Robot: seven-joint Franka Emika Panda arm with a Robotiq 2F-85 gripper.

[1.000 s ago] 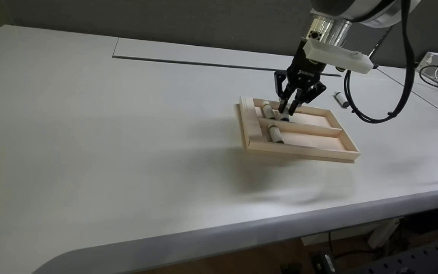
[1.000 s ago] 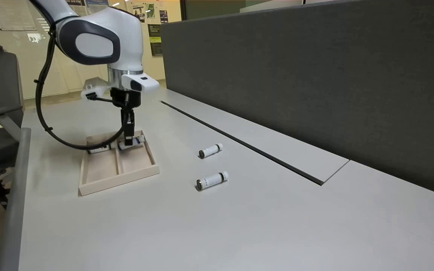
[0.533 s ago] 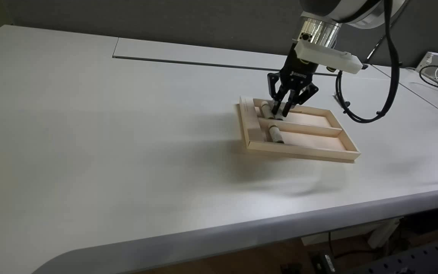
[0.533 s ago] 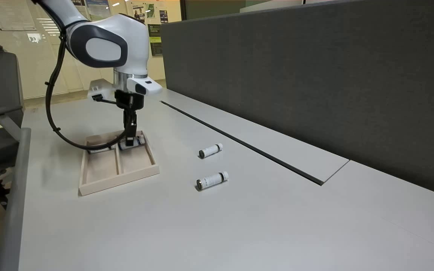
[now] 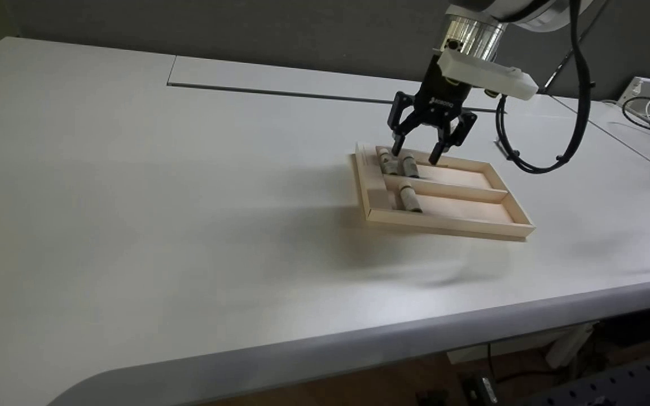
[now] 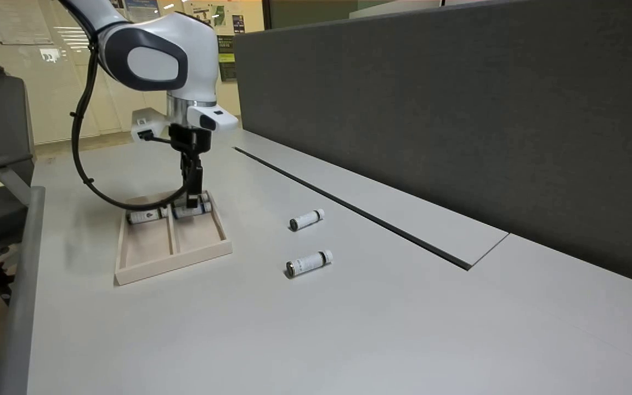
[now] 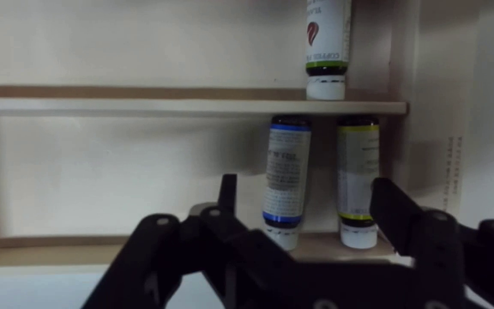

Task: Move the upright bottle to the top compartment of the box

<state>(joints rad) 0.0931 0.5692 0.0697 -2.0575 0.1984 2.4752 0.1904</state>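
The box is a shallow pale-wood tray split by a slat. In its top compartment lies a bottle with blue bands, on its side and slightly slanted. A yellow-banded bottle lies beside it at the compartment's end, a small gap between them. My gripper hovers over this pair, open and holding nothing. From the wrist view, the left finger is left of the blue-banded bottle, while the right one overlaps the yellow-banded bottle's edge. I see no bottle standing upright.
A green-banded bottle lies in the near compartment. Two more bottles lie on the table outside the box, a farther bottle and a nearer bottle. A black cable loops down beside the arm, and a grey partition lines the table.
With the bottle, the gripper first slid toward the box's end, shifting the neighbouring bottle that way. Then the fingers spread, let go of it, and rose slightly; the bottle stays in the compartment.
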